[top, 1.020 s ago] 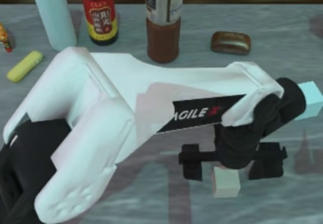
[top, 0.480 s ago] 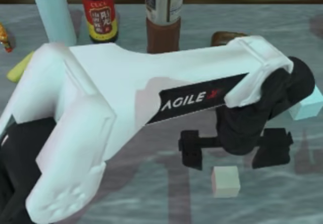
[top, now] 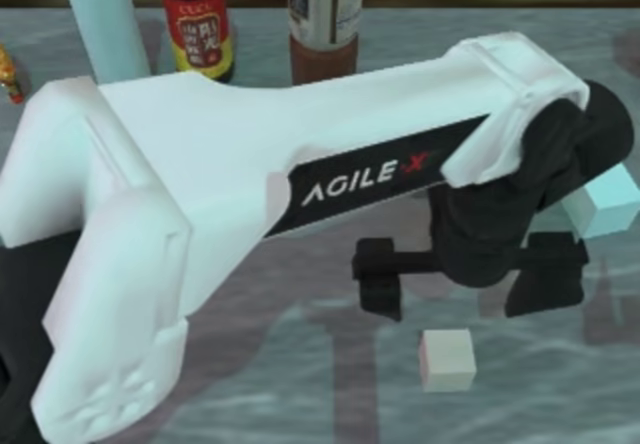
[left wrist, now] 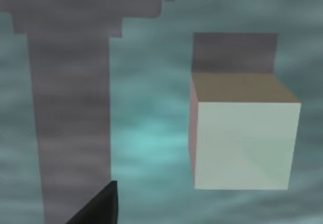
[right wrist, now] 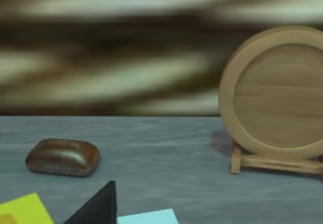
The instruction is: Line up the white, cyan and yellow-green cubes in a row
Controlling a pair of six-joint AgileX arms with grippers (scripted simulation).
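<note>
The left gripper (top: pixel 468 286) hangs with fingers spread wide and empty, just far of the white cube (top: pixel 447 360), which sits free on the worktop (top: pixel 300 384). The cyan cube (top: pixel 602 204) lies to the right, partly behind the wrist. Bottles (top: pixel 322 19) stand along the far edge

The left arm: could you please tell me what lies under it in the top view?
The white cube sits free below the open left gripper. The cyan cube peeks out at the wrist. Anything else beneath the arm is covered.
</note>
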